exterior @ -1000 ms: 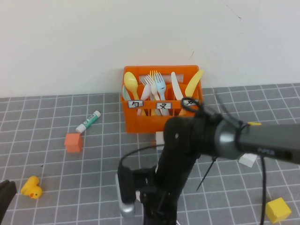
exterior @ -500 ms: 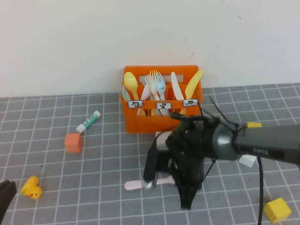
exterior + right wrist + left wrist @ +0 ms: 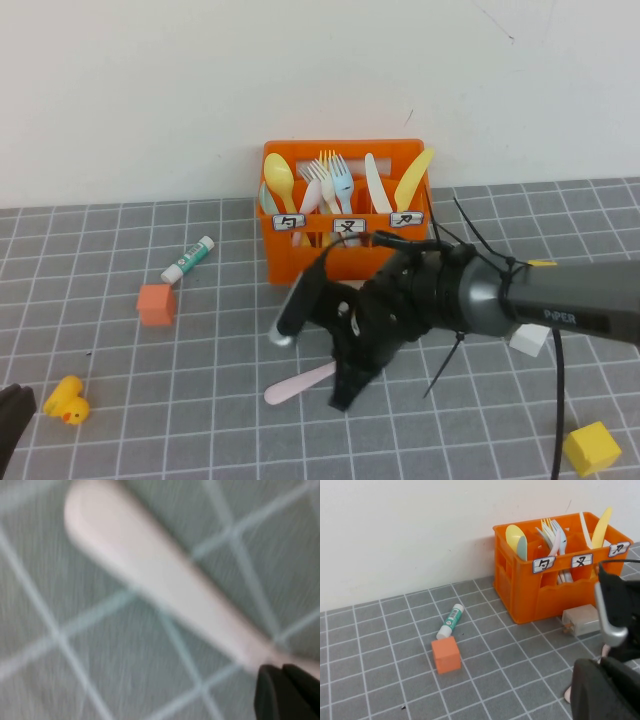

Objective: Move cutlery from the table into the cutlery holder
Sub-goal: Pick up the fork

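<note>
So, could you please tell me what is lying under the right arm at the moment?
A pale pink fork lies on the table; only its handle shows, the rest is covered by the right gripper. A white block peeks out behind. The left gripper sits at the near left edge.

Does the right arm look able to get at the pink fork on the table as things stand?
Probably yes. The right gripper is right at the pink fork, whose handle lies bare on the table. The left gripper sits at the near left edge.
</note>
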